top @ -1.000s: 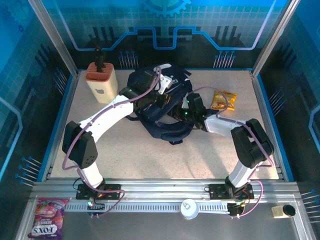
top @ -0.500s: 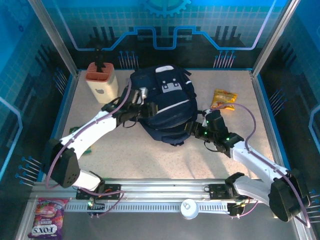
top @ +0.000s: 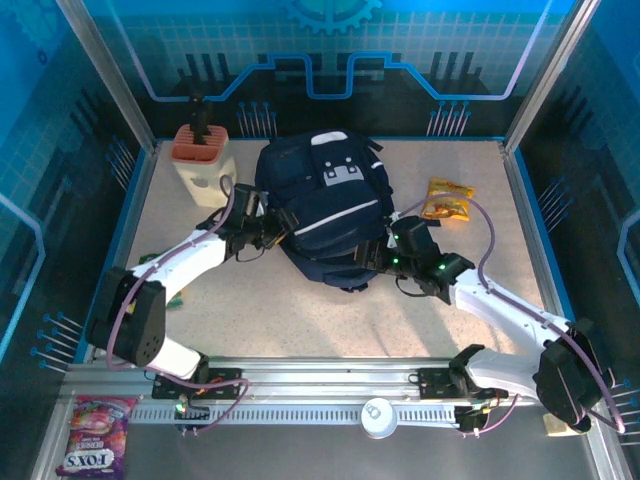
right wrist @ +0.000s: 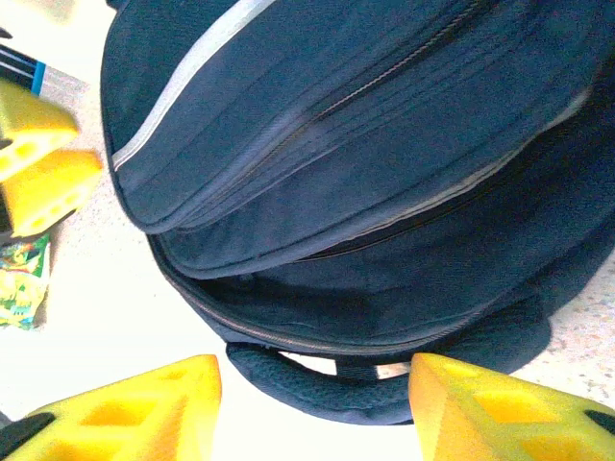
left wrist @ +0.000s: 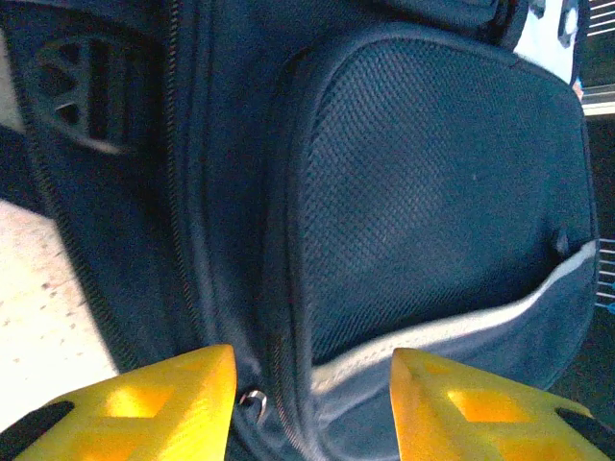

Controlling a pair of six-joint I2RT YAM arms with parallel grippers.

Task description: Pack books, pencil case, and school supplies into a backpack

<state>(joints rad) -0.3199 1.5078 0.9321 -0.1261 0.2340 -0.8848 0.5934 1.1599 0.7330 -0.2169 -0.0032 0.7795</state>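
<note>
The navy-blue backpack [top: 325, 205] lies on the table, front face up, with its main zipper open. My left gripper [top: 268, 228] stands open at the bag's left side. Its yellow fingers [left wrist: 163, 403] frame the mesh side pocket [left wrist: 432, 192] and a small metal zipper ring [left wrist: 252, 399]. My right gripper [top: 378, 255] is open at the bag's near right end, with the padded carry handle [right wrist: 327, 384] between its fingers [right wrist: 509, 408], apart from them. The left gripper's yellow fingers [right wrist: 38, 163] show beyond the bag. Books, pencil case and school supplies are out of view.
A beige holder with a terracotta top [top: 203, 165] stands at the back left. A yellow-orange snack packet [top: 447, 200] lies right of the bag, and a green packet [right wrist: 19, 279] lies on the table to its left. Blue walls edge the table. A FOXS bag [top: 95, 440] lies below the rail.
Both grippers have opened and let go of the backpack, which now lies flat. The left gripper drew back to the bag's left side; the right one sits at its near end.
</note>
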